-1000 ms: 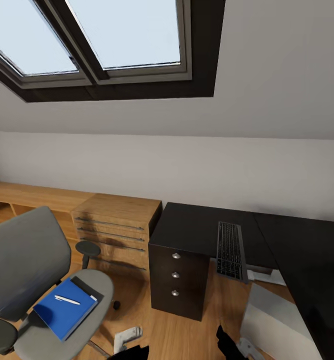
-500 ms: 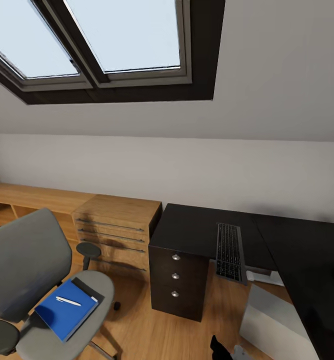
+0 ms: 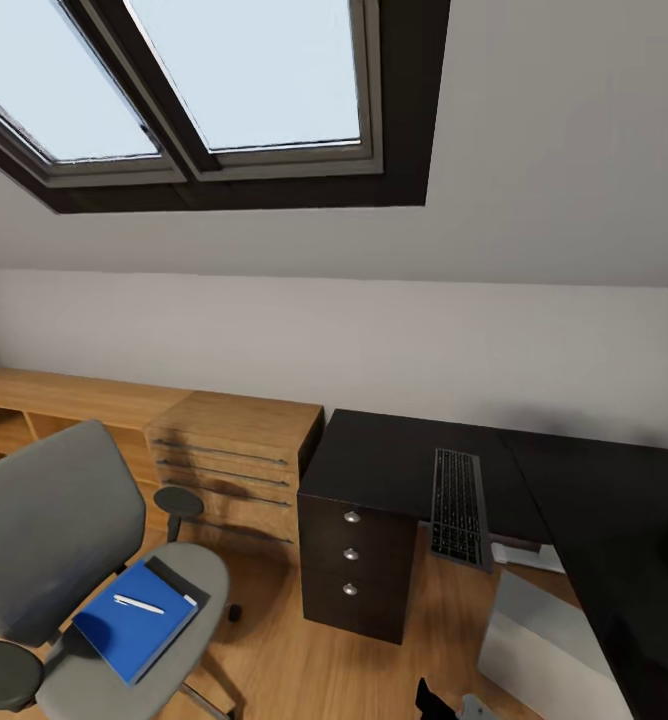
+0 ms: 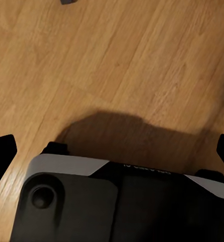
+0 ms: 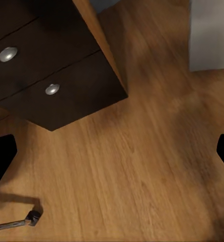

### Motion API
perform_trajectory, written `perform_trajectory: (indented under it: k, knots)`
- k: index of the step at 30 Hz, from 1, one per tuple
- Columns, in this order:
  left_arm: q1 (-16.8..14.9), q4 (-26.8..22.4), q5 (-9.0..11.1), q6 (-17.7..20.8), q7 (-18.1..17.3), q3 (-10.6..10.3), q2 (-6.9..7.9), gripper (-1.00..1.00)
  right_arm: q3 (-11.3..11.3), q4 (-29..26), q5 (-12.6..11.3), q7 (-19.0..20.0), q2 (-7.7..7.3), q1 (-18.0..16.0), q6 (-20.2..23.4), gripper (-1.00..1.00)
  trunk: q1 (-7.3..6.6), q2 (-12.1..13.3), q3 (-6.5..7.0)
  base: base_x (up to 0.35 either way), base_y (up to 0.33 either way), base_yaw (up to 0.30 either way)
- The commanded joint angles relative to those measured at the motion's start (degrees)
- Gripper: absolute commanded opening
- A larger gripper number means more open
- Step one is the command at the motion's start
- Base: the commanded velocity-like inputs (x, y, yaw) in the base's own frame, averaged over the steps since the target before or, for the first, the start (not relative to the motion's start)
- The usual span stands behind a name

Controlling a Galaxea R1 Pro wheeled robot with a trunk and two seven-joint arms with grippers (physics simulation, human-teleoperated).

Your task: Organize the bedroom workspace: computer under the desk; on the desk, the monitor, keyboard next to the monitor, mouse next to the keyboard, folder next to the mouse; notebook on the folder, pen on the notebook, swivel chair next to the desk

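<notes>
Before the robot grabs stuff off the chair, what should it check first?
1. Pen lies on notebook: ok.
2. Notebook sits over folder on chair seat: ok.
3. Keyboard fully on desk: not ok, its near end overhangs the edge.
4. Left gripper open and empty: ok.
5. Right gripper open and empty: ok.
6. Mouse spotted: cannot tell.

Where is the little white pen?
In the head view, the pen lies on the blue notebook, lower left, on the swivel chair seat, left of the desk.
</notes>
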Motion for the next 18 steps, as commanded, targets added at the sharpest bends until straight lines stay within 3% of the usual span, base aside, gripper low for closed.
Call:
perform_trajectory:
  k: [1, 7, 9, 14, 18]
  knots:
    - [0.0, -0.1, 0.6, 0.2, 0.5, -0.3, 0.05, 1.00, -0.1, 0.0, 0.0, 0.1, 0.02, 0.0, -0.2, 1.00, -0.21, 0.3, 0.09, 0.000, 0.000, 0.000]
    - [0.0, 2.6, 0.7, -1.2, 0.6, 0.1, 0.58, 1.00, -0.1, 0.1, 0.8, 0.1, -0.04, 0.0, -1.3, 1.00, -1.53, 2.7, 1.17, -0.108, 0.000, -0.222]
    - [0.0, 5.0, 0.7, -4.2, 0.5, 0.0, 0.73, 1.00, 0.0, 0.7, 0.9, 0.1, -0.03, 0.0, -1.9, 1.00, -1.96, 3.5, 1.52, -0.312, 0.000, -0.253]
    - [0.0, 5.7, 0.6, -4.8, 0.5, 0.0, 0.75, 1.00, 0.0, 0.8, 1.9, 0.1, -0.02, 0.0, -2.0, 1.00, -3.06, 5.5, 2.42, -0.326, 0.000, -0.255]
    - [0.0, 5.8, 0.7, -4.9, 0.5, 0.0, 0.80, 1.00, 0.0, 0.9, 4.1, 0.1, -0.04, 0.0, -2.1, 1.00, -3.94, 7.2, 3.14, -0.333, 0.000, -0.255]
